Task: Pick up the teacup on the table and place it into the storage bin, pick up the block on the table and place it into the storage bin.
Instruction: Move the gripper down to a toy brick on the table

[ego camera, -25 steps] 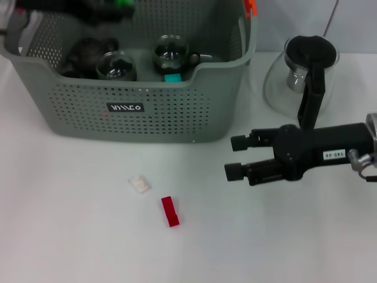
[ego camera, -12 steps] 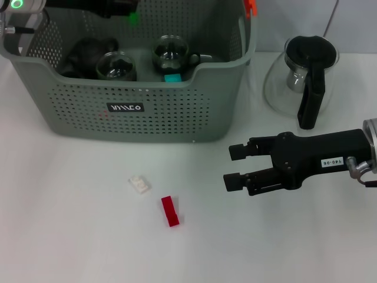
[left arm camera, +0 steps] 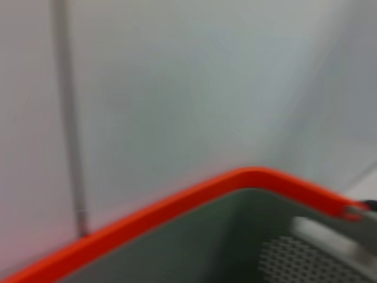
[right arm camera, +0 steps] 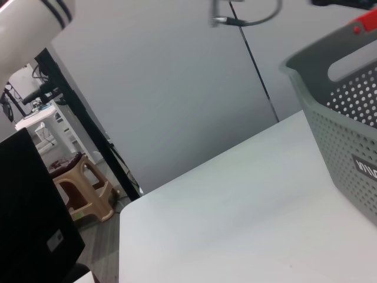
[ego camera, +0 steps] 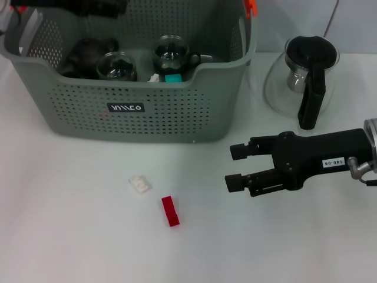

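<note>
Head view — right tool (ego camera: 234,167) level, fingers parted, above table (ego camera: 70,236).

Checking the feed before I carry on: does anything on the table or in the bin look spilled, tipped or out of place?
Nothing stands out. The storage bin sits upright with glass cups upright inside. The red block and white block lie loose on the table, the glass carafe stands upright, and the right pincer is open, empty.
</note>
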